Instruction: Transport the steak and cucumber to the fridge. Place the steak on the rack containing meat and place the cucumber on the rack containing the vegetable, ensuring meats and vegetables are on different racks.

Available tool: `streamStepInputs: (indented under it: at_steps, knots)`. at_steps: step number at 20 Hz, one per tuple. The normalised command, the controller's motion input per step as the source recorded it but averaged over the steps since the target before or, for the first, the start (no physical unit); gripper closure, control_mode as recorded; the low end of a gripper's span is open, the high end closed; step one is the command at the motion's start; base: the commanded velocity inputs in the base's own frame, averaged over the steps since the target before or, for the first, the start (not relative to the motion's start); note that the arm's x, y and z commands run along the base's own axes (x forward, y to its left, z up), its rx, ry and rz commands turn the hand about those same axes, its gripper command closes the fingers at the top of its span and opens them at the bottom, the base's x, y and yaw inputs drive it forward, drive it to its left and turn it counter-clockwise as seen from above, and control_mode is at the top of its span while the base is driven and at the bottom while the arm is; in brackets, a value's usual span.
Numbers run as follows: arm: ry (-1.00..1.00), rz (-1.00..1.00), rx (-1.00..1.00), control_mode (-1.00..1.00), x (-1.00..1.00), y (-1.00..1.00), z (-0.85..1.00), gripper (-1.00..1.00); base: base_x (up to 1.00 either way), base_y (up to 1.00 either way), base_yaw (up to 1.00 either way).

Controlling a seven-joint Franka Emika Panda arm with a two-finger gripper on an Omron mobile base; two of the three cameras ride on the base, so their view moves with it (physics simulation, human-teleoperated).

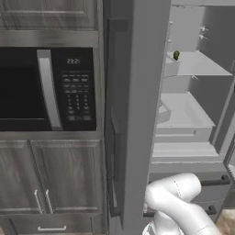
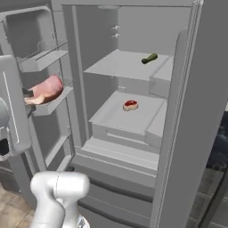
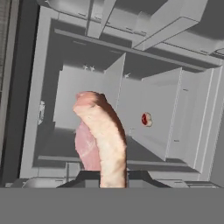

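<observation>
The gripper (image 3: 110, 176) is shut tight on the steak (image 2: 45, 89). In the hand view the steak sticks up from between the two dark tips, long and pink with a pale edge.

In the right base view the steak is out at about 9 o'clock, in front of the open fridge (image 2: 189, 133), just beside a shelf on the fridge door (image 2: 53, 104) (I cannot tell if it touches it).

Inside the fridge, a little red piece of meat (image 2: 130, 105) lies on the middle rack (image 2: 111, 118), near the middle of the picture. A small green vegetable (image 2: 149, 58) lies on the top rack (image 2: 120, 67), at about 1 o'clock.

In the left base view a black microwave (image 1: 27, 89) sits at 9 o'clock, beside the fridge.
</observation>
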Motion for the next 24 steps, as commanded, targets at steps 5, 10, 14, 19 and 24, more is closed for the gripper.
streamStepInputs:
  at_steps: [5, 10, 14, 19, 24]
  knots:
    - [0.00, 0.00, 0.00, 1.00, 0.00, 0.00, 0.00, 1.00, 0.19, 0.42, 0.08]
    - [0.00, 0.00, 0.00, 1.00, 0.00, 0.00, 0.00, 1.00, 0.00, 0.73, 0.00]
    - [0.00, 0.00, 0.00, 1.00, 0.00, 0.00, 0.00, 1.00, -0.09, 0.81, 0.00]
    - [0.00, 0.00, 0.00, 1.00, 0.00, 0.00, 0.00, 1.00, -0.63, -0.53, -0.03]
    - [0.00, 0.00, 0.00, 1.00, 0.00, 0.00, 0.00, 1.00, -0.60, -0.27, -0.03]
